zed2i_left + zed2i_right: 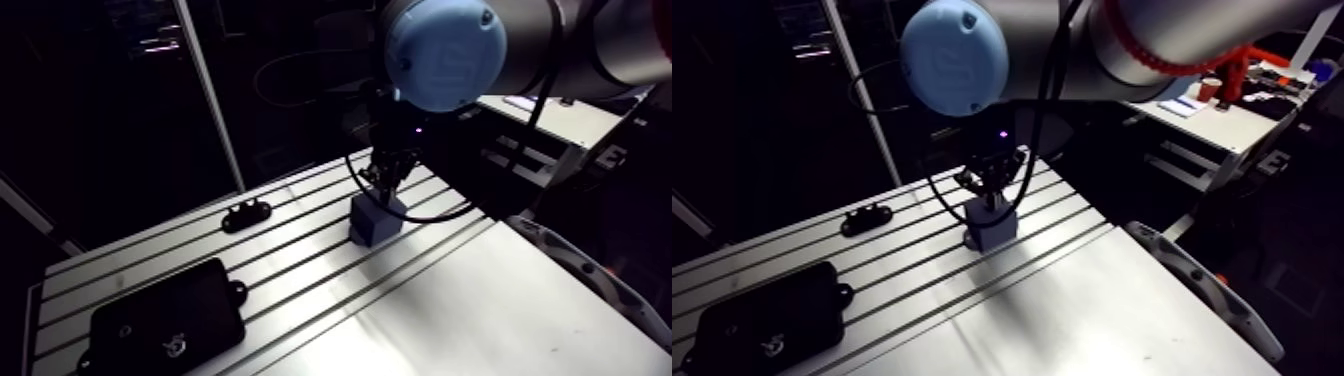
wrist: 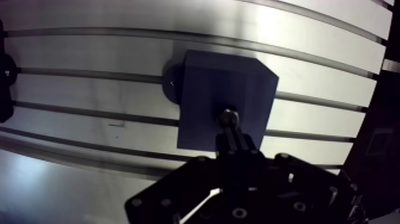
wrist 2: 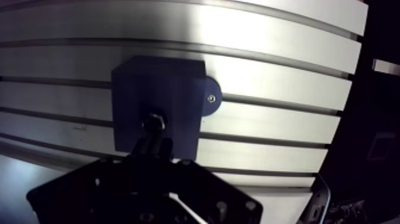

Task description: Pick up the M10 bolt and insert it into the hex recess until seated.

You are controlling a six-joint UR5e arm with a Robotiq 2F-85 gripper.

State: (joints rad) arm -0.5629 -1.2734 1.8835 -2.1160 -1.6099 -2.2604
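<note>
A blue block (image 2: 202,89) is fixed to the slotted table (image 1: 480,310), near its far edge in the arm view. My gripper (image 2: 233,138) hangs straight over the block, its two fingers pressed together on the M10 bolt (image 2: 228,115). The bolt's metal end sticks out past the fingertips and sits at the middle of the block's top face. The hex recess is hidden under the bolt, and I cannot tell how deep the bolt sits. In the arm view the gripper (image 1: 385,185) is right above the block (image 1: 375,222).
A round mounting tab with a screw (image 3: 211,98) sticks out from the block's side. A small black bracket (image 1: 246,214) lies further along the table. A flat black case (image 1: 165,320) lies near the table's front left corner.
</note>
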